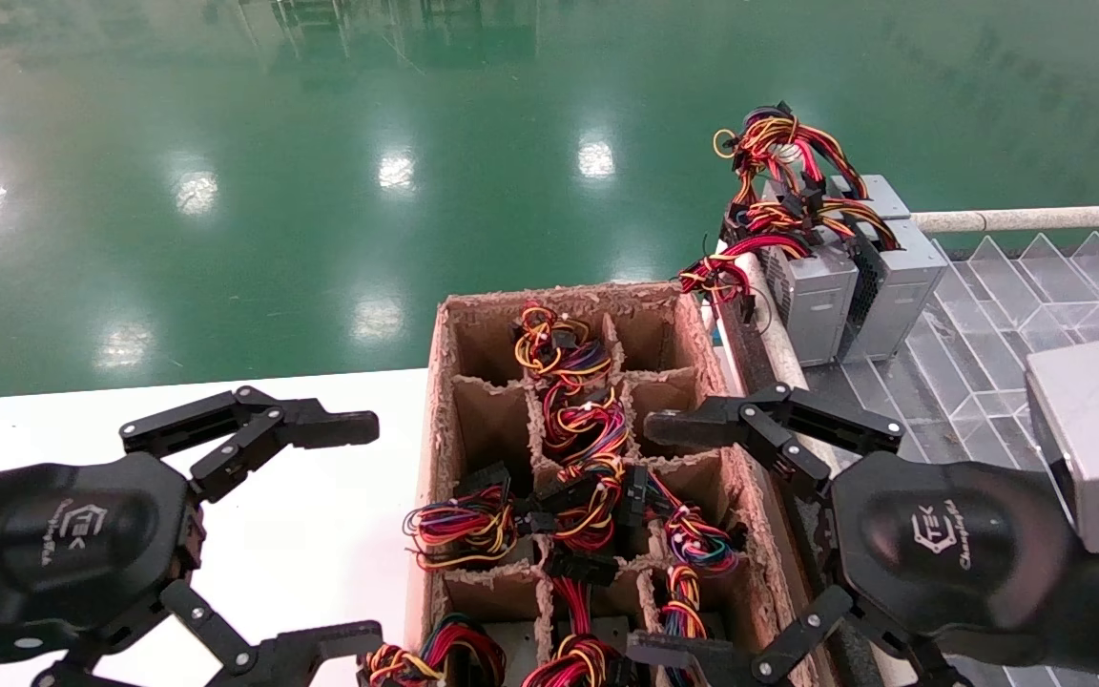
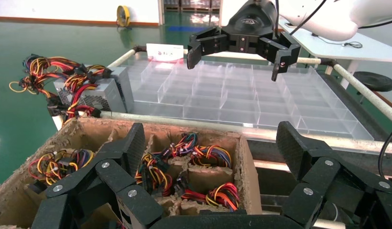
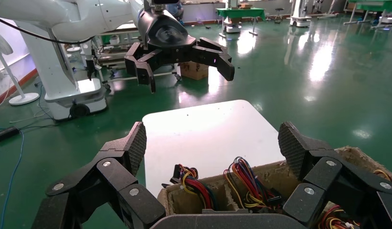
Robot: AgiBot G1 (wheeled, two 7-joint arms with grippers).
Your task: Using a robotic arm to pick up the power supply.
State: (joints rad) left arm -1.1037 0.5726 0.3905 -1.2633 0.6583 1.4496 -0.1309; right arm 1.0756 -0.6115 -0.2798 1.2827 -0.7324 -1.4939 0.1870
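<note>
The power supply units [image 1: 588,520] are packed one to a cell in the brown cardboard divider box [image 1: 437,401], wire bundles uppermost, presumably so they can be lifted straight out. The right gripper [image 1: 673,539] is held over the box's right edge with fingers [image 1: 702,423] spread wide, empty, apparently readied for a descent. The left gripper [image 1: 354,530] is kept over the white desk [image 1: 321,534], likewise spread. At least three more units [image 1: 850,286] are stood on the clear tray [image 1: 1007,315] beyond.

The head camera looked steeply down from close above the cardboard box [image 1: 588,477], which ran toward 12 o'clock. Each wrist camera sat just behind its own tool, facing across the box at the opposite arm. All three views shared that box.
</note>
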